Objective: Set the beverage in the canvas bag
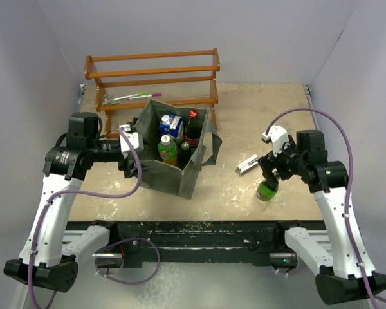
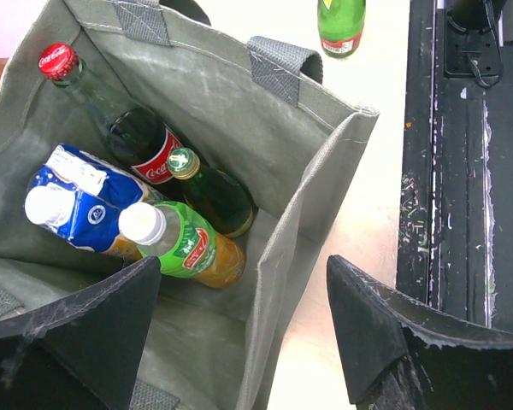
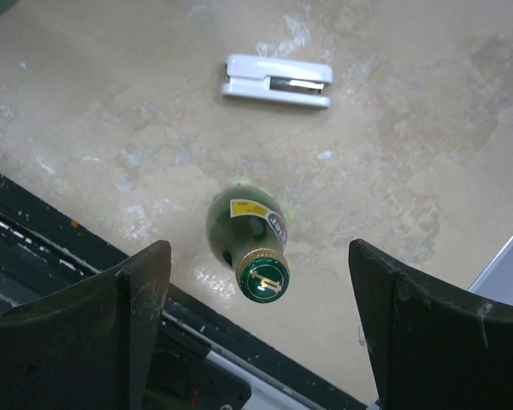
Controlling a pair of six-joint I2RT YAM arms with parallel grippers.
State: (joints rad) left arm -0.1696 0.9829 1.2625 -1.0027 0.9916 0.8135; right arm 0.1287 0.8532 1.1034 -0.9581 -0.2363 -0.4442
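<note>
Beige bench (image 1: 257,116), white walls: a green bottle (image 3: 244,226) stands upright near the front edge, well apart from the bag (image 1: 192,175). The right arm's jaws are spread wide above its cap, seemingly lined up to grip the neck. The left arm's jaws, also wide, straddle one bag wall, probably steadying its mouth. Four drinks inside hide the bag's floor; the bottle's foreshortened label is unreadable.

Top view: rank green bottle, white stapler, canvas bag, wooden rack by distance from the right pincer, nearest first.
1. green bottle: right under the right pincer, at front right.
2. white stapler: just to its left, slightly farther back.
3. canvas bag: mid-scene, left of centre.
4. wooden rack: back left, behind the bag.
</note>
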